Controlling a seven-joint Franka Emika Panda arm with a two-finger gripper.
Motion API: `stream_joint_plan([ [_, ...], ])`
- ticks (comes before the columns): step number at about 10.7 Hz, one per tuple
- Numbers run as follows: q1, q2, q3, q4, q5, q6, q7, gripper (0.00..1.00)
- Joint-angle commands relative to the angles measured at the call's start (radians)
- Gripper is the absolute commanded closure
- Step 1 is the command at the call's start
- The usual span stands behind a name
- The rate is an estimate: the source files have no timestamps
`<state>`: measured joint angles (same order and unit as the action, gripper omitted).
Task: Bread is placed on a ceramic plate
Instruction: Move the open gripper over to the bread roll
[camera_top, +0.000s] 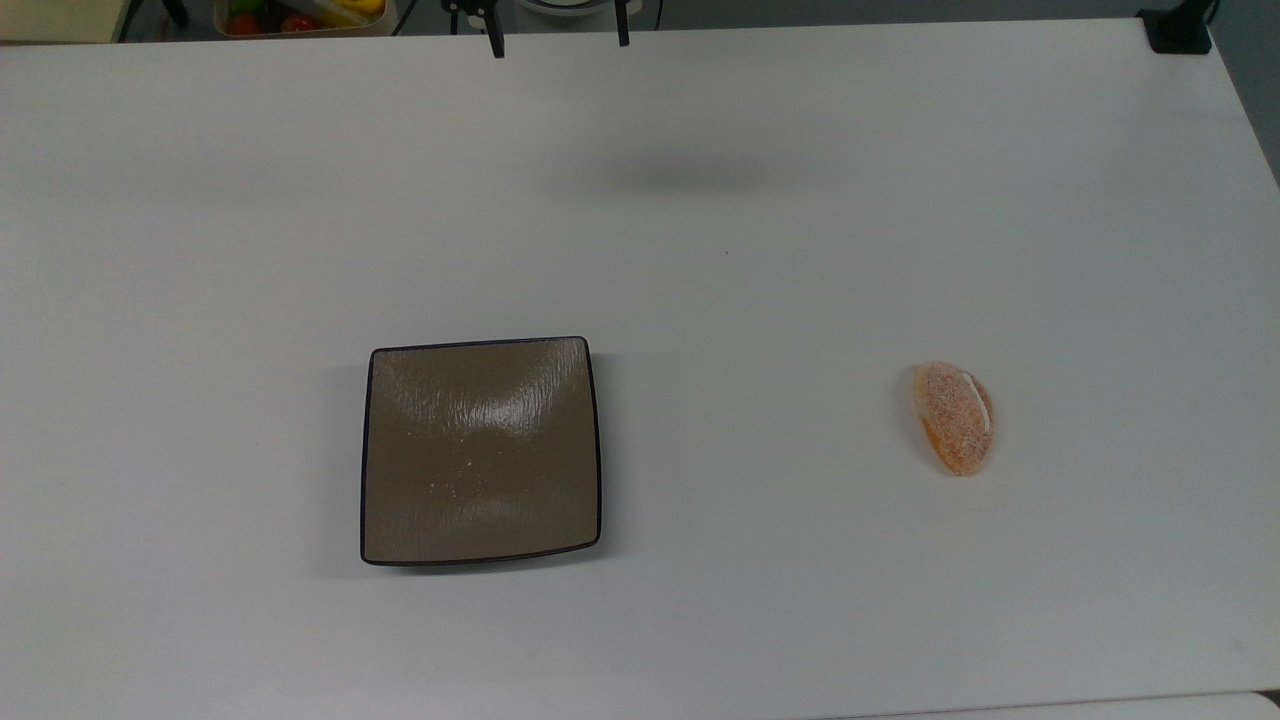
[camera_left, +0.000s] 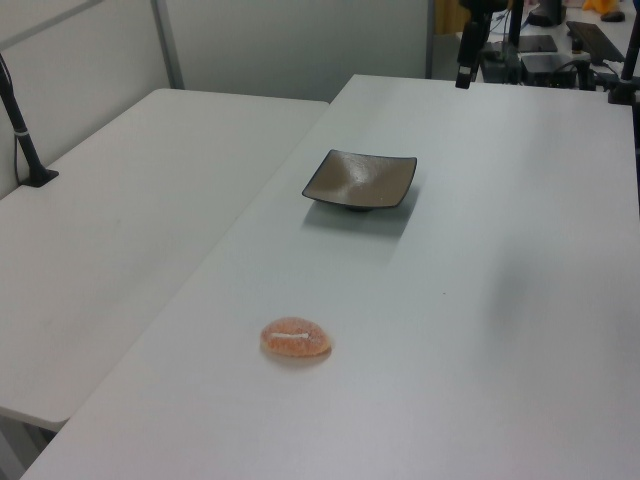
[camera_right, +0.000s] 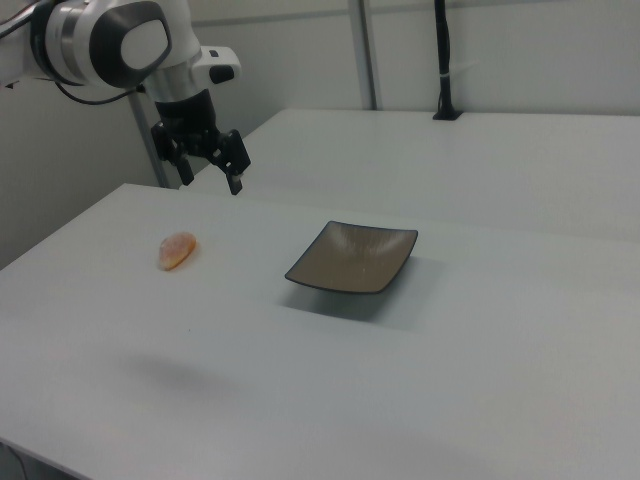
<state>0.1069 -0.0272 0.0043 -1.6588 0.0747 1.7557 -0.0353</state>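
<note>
The bread (camera_top: 955, 417), a small orange-brown oval roll with a thin white stripe, lies on the white table at the top view's right. The ceramic plate (camera_top: 480, 450), square, glossy brown with a black rim, sits left of centre and holds only a few crumbs. Well apart from each other, the bread (camera_left: 296, 338) lies nearer the camera in the left view and the plate (camera_left: 360, 178) farther back. My gripper (camera_top: 559, 40) hangs open and holds nothing above the table's far edge. In the right view the gripper (camera_right: 210, 178) is up behind the bread (camera_right: 177, 250), left of the plate (camera_right: 352, 257).
A box of colourful items (camera_top: 300, 15) stands beyond the table's far edge. A black clamp (camera_top: 1180, 30) sits on the far right corner. A second white table (camera_left: 130, 200) adjoins this one, with a black post (camera_left: 25, 140) on it.
</note>
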Motion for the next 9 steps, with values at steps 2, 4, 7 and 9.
stream_joint_plan([
  [2, -0.018, -0.011, 0.011, -0.026, -0.015, 0.030, -0.018, 0.00],
  [4, -0.019, -0.007, 0.013, -0.027, -0.016, 0.028, -0.018, 0.00],
  [7, -0.016, 0.006, 0.013, -0.032, -0.016, 0.030, -0.017, 0.00],
  [9, -0.006, 0.006, 0.013, -0.033, -0.016, 0.022, -0.014, 0.00],
])
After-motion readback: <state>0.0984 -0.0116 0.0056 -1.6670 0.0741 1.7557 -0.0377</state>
